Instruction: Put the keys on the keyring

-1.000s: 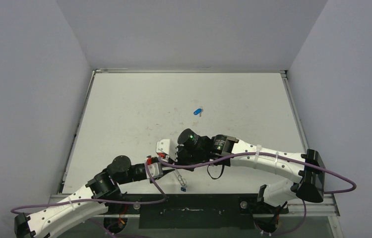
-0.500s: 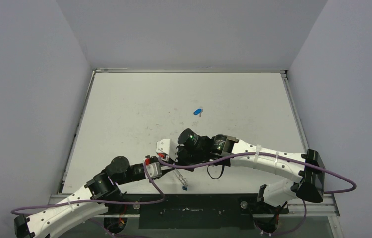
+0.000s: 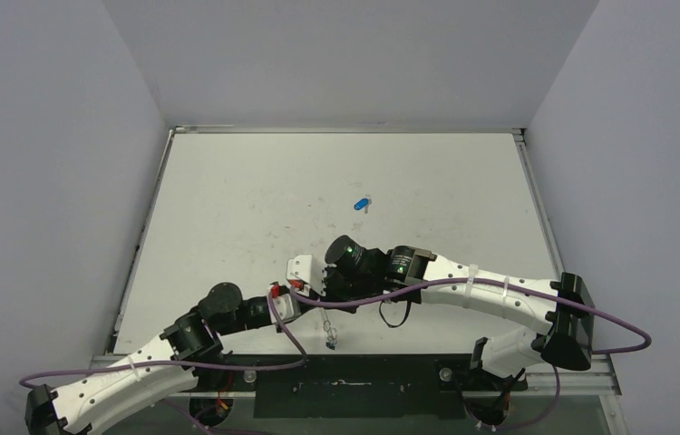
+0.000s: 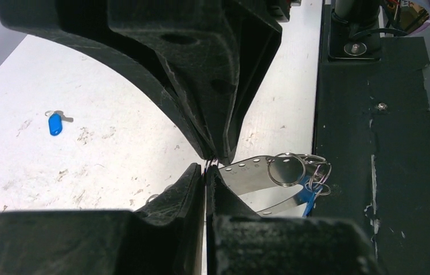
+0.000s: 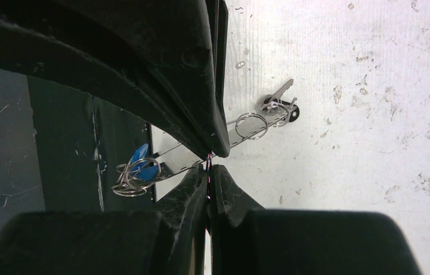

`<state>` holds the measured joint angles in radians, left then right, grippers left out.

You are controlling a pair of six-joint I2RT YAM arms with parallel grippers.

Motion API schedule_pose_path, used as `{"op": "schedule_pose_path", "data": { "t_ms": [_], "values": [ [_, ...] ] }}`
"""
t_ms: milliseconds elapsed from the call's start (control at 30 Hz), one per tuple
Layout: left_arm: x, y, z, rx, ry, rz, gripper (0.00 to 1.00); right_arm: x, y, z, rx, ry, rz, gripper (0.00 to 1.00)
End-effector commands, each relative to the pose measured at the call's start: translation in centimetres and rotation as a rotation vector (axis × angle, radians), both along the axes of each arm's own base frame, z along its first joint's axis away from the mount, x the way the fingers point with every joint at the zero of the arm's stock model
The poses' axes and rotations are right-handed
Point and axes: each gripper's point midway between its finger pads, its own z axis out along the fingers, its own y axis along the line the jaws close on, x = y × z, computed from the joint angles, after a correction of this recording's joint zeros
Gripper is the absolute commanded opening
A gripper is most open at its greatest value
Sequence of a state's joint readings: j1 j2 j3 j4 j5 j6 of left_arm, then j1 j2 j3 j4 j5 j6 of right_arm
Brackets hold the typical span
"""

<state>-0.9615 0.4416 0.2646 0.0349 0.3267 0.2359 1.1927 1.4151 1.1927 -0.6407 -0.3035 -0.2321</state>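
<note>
The keyring is a thin silver hoop hanging near the table's front edge between both grippers. My left gripper and right gripper meet tip to tip. Each is shut on the hoop's thin edge. In the left wrist view the left gripper pinches the keyring; small loops and a blue key hang at its far end. In the right wrist view the right gripper pinches the keyring, which carries a black-headed key and a blue key. A loose blue key lies mid-table.
A black strip runs along the near table edge, just under the hanging keyring, and also shows in the left wrist view. Purple cables loop off both arms. Grey walls enclose the white table on three sides.
My left arm has shifted slightly to the right. The keyring's hanging end with the blue key has swung a little left and closer in. The right arm has held still.
</note>
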Motion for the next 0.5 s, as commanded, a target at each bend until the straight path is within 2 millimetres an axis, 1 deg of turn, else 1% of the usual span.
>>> {"op": "schedule_pose_path", "data": {
  "t_ms": [0,67,200,267,333,467],
  "values": [
    [-0.3,-0.7,3.0,-0.088,-0.035,-0.026,0.0,0.3,1.4,2.6,0.105,-0.039,0.005,0.0],
    [-0.3,-0.6,2.9,-0.094,-0.031,-0.023,0.0,0.6,1.4,2.9,0.121,-0.048,-0.012,0.12],
    [-0.5,-0.3,2.7,-0.119,-0.029,-0.017,0.0,1.2,1.0,3.8,0.165,-0.068,-0.047,0.4],
    [-0.6,-0.1,2.8,-0.137,-0.032,-0.014,0.0,1.1,0.7,4.1,0.19,-0.069,-0.041,0.49],
    [-0.7,0.1,2.9,-0.155,-0.039,-0.013,0.0,1.1,0.4,4.6,0.226,-0.073,-0.022,0.52],
    [-1.0,0.3,3.3,-0.194,-0.053,-0.018,0.0,0.6,-0.3,5.3,0.307,-0.068,0.042,0.51]
  ]
}}
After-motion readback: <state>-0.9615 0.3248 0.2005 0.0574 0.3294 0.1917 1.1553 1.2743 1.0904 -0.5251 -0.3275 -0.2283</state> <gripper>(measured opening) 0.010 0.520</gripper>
